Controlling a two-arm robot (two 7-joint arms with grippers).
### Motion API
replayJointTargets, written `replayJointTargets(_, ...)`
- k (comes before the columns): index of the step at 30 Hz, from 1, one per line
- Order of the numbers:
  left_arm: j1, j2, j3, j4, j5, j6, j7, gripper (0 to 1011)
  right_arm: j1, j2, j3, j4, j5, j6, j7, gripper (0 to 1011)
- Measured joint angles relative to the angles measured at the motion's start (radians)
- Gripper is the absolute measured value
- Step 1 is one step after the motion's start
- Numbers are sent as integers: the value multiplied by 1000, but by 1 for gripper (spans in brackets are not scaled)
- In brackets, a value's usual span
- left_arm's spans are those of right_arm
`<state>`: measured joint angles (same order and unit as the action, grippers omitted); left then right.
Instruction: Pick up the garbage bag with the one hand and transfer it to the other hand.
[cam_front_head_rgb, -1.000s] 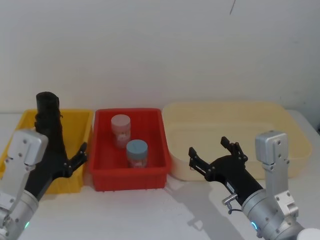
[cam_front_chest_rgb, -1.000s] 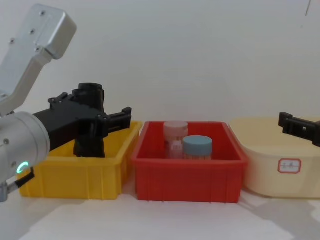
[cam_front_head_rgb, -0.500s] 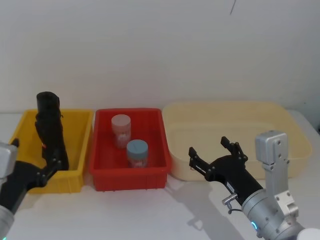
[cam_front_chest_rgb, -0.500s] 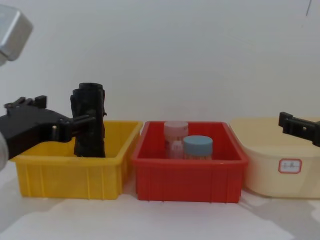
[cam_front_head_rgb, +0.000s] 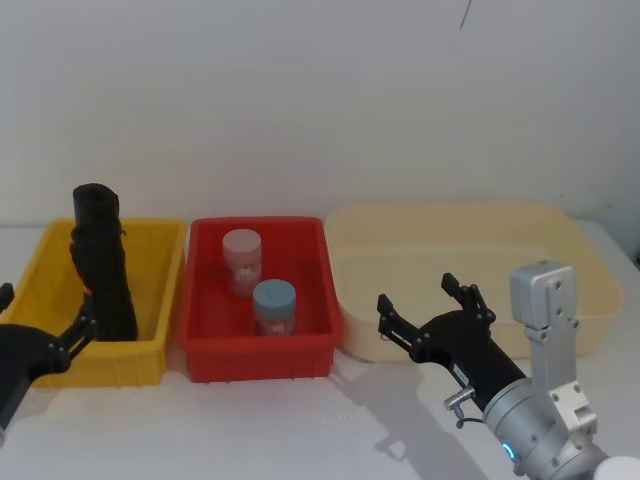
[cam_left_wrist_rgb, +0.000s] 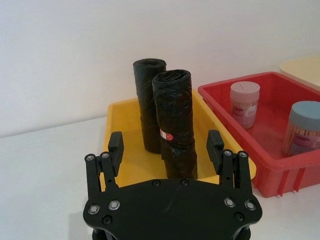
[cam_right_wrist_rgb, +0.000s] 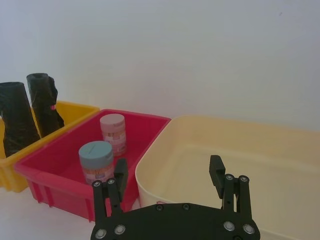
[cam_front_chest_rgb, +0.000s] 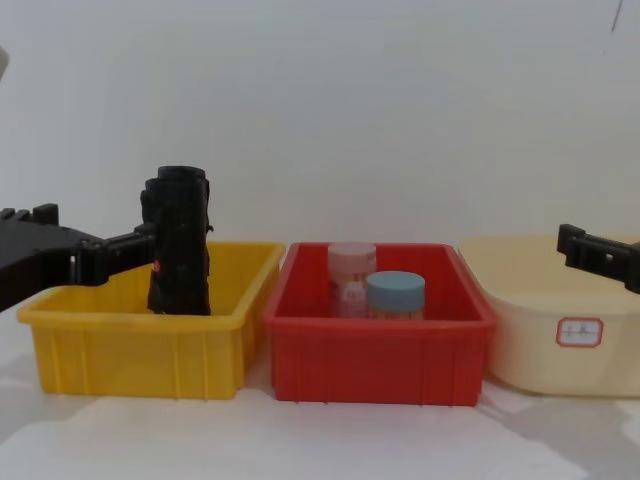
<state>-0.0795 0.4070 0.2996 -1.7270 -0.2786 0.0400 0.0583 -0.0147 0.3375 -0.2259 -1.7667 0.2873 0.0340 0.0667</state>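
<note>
While the garbage bag (cam_left_wrist_rgb: 174, 125) still sits in its bin: upright on the floor of the yellow bin (cam_front_head_rgb: 160, 285); taller than the bin wall; red-orange mark on its side; nothing holds it
Second roll (cam_left_wrist_rgb: 148, 100): same black wrinkled plastic; just behind the garbage bag as the left wrist view shows it; touching or a hair apart, cannot tell which
Left gripper (cam_left_wrist_rgb: 165, 145): fingers spread wide, nothing between them; outside the yellow bin at its near left side; short of the bag but pointed at it
Change: a second ago the left gripper was open in front of the rolls in the yellow bin; half a second ago it was already moving left; now it is low at the left edge of the head view; neither roll has moved
Meaning for task: judged, pick-up not made; the left gripper came away empty, so the bag needs a fresh approach before any transfer; task barely started
Right gripper (cam_front_head_rgb: 417, 295): fingers spread, empty; held in front of the cream tub (cam_front_head_rgb: 450, 215), well apart from the bag; same pose throughout the last second; looks to be waiting to receive
Count, rolls: two
Count, jars: two, both in the red bin (cam_front_head_rgb: 260, 355); pink-lidded jar (cam_front_head_rgb: 241, 262) behind, blue-lidded jar (cam_front_head_rgb: 273, 305) in front
Count, bins: three in a row; yellow, red, cream tub, left to right
Count, grippers: two, both empty
</note>
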Motion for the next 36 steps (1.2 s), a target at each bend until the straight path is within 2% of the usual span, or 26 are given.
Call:
replayJointTargets(14,-83,-36,-9,102,-71,-2,-99,1001,0,0,0,0,0,0,0,1001)
replayJointTargets(36,-198,-89,3,230,-97,-8,-197,1001,0,0,0,0,0,0,0,1001)
